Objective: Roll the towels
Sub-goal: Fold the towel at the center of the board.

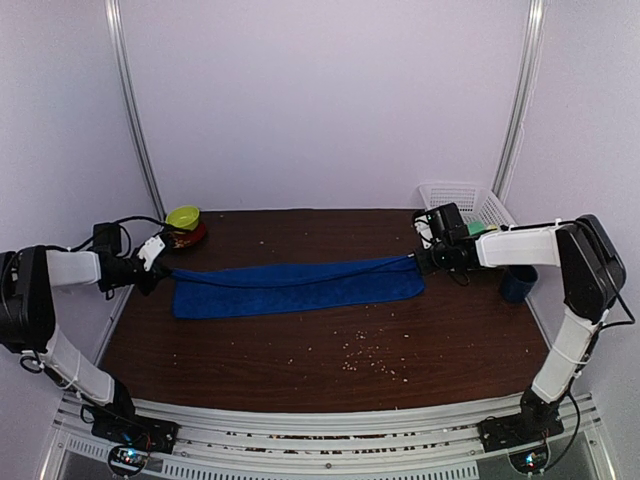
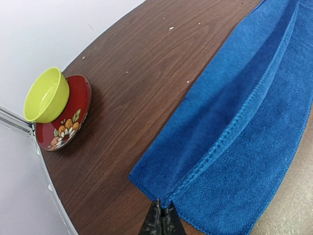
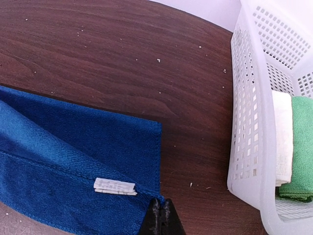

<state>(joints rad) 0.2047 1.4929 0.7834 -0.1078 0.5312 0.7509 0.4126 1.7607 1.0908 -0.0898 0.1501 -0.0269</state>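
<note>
step: folding lengthwise – left tool (image 2: 161, 211) and right tool (image 3: 160, 211) are each pinching, fully closed, one end of the blue towel's (image 1: 300, 290) raised long edge | towel: lying across mid-tabletop, reaching from near the left edge toward the right | next: likely calling for lowering that edge evenly before rolling

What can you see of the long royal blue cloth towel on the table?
The long royal blue cloth towel lies sideways across the brown wooden table. It looks fuzzy, with stitched hems and a small white label near one end. The left gripper and right gripper are each shut on a corner, holding one long edge raised and taut; the rest lies flat.
</note>
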